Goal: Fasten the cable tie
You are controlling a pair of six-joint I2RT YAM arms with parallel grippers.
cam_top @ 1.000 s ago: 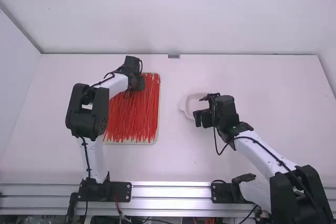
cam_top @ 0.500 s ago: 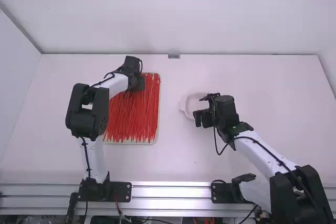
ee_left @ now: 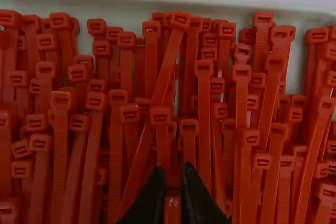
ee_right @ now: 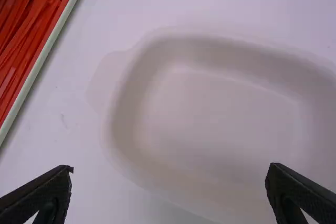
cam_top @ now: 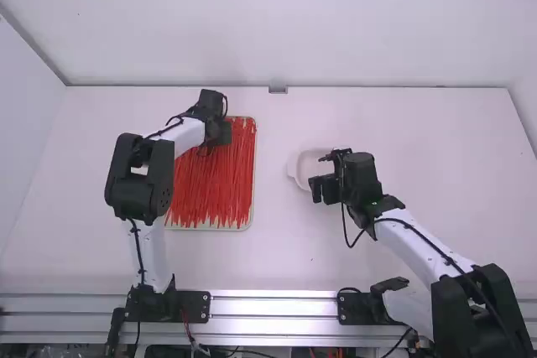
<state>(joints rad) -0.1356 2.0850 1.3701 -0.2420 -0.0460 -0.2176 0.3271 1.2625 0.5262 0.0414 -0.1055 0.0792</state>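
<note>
A dense pile of red cable ties (cam_top: pixel 214 175) lies on a flat pale tray (cam_top: pixel 250 207) left of the table's middle. My left gripper (cam_top: pixel 220 134) is down at the far end of the pile. In the left wrist view its fingertips (ee_left: pixel 157 187) stand almost together, pinching one red cable tie (ee_left: pixel 171 205) among the tie heads (ee_left: pixel 157 103). My right gripper (cam_top: pixel 323 184) hovers over a white dish (cam_top: pixel 299 165) at the table's centre. Its fingers are spread wide (ee_right: pixel 168 167) with nothing between them, and the dish (ee_right: pixel 210 43) holds nothing.
The tray's edge (ee_right: pixel 47 51) and some of the ties (ee_right: pixel 21 9) show beside the dish in the right wrist view. White walls close in the table at the back and left. Bare tabletop lies to the right of the dish.
</note>
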